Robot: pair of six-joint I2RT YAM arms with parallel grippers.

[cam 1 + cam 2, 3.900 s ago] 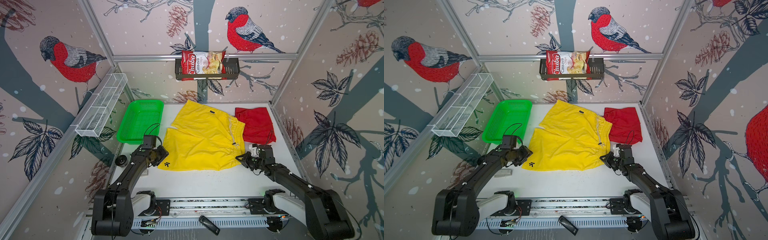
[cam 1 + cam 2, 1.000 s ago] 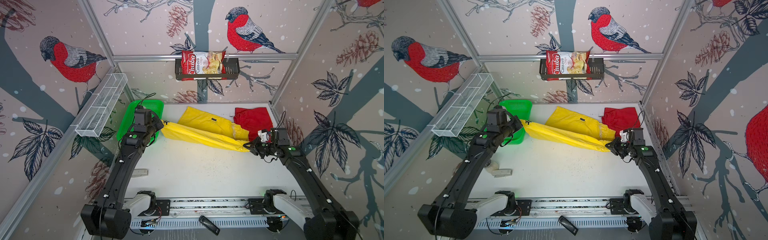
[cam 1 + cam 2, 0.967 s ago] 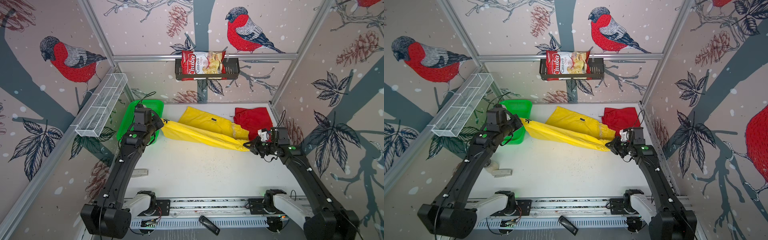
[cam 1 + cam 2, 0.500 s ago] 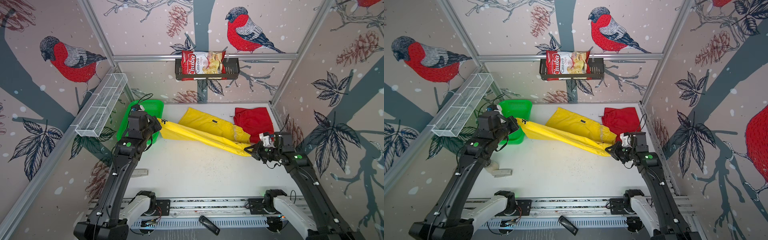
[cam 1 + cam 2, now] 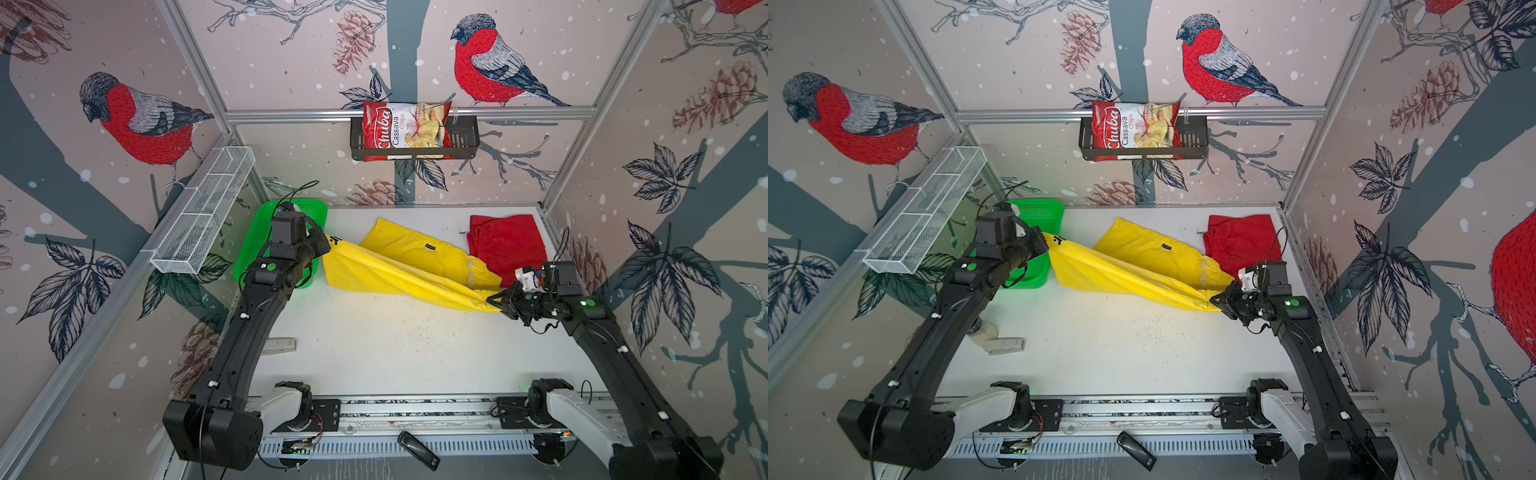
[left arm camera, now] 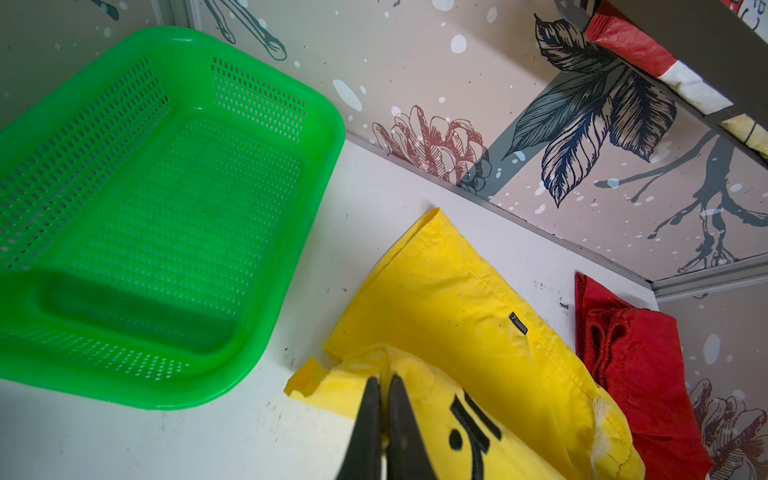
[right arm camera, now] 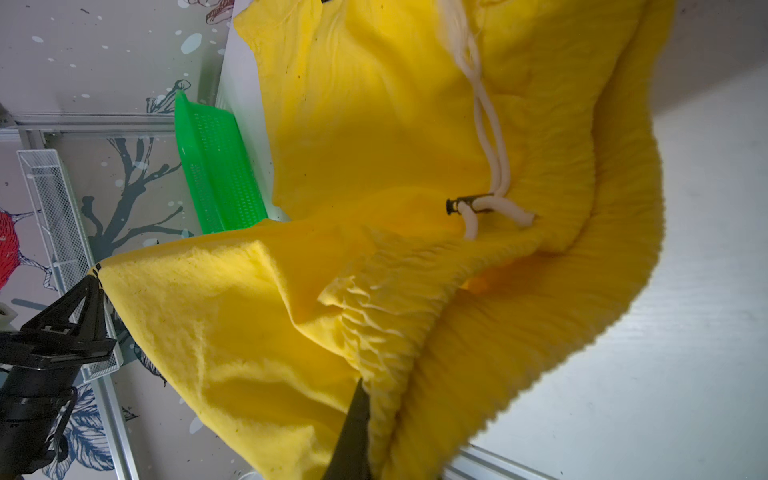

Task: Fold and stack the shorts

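Folding the yellow shorts [image 5: 399,270], by the look of it, in half along their length. Pinching the near leg's hem corner, by the black mark, in the clenched left tool [image 5: 327,244], just beside the green basket [image 5: 251,253]. Pinching the waistband end in the clenched right tool [image 5: 496,300], near the right wall. Holding that near edge taut and raised between the two, while leaving the far leg lying flat on the worktop [image 5: 395,353]. Leaving the red shorts [image 5: 507,245], seemingly already folded, at the far right corner, just beside the yellow waistband. Likely needing next: carrying both grips together toward the back wall, laying the raised leg squarely over the flat one, matching hems and waistband, and only then releasing. Watching for the drawstring [image 7: 494,137] getting trapped in the fold.
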